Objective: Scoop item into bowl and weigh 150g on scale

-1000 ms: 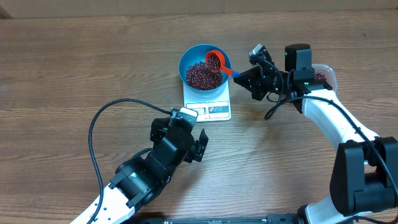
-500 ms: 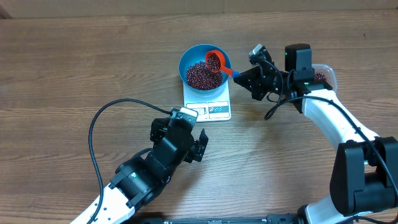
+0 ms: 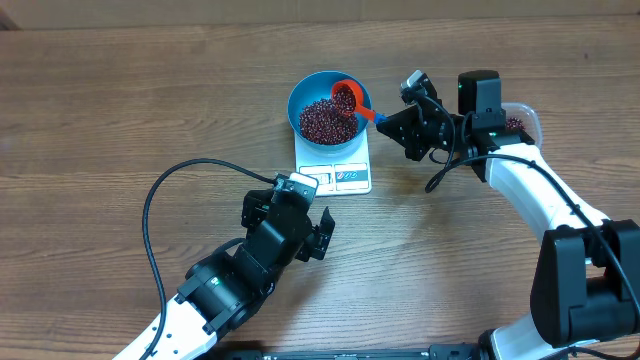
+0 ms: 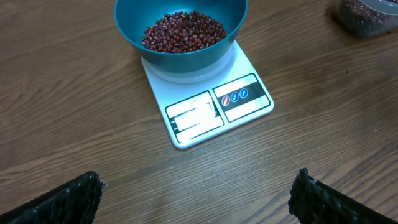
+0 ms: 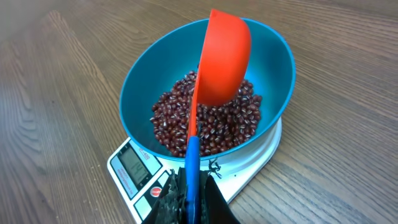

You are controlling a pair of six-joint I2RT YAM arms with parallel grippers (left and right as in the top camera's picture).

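Observation:
The blue bowl (image 3: 329, 106) (image 5: 273, 68) (image 4: 180, 28) stands on the white scale (image 3: 340, 170) (image 4: 211, 109) (image 5: 134, 165) and holds a pile of dark red-brown beans (image 3: 322, 120) (image 5: 211, 121) (image 4: 183, 31). My right gripper (image 3: 392, 122) (image 5: 193, 196) is shut on the blue handle of the orange-red scoop (image 3: 345, 98) (image 5: 224, 56), whose cup is tipped on its side over the beans in the bowl. My left gripper (image 3: 322, 232) (image 4: 196, 199) hangs open over bare table in front of the scale, nothing between its fingers.
A clear plastic tub (image 3: 520, 120) (image 4: 367, 15) with more beans sits at the right, behind the right arm. A black cable (image 3: 150, 230) loops over the table left of the left arm.

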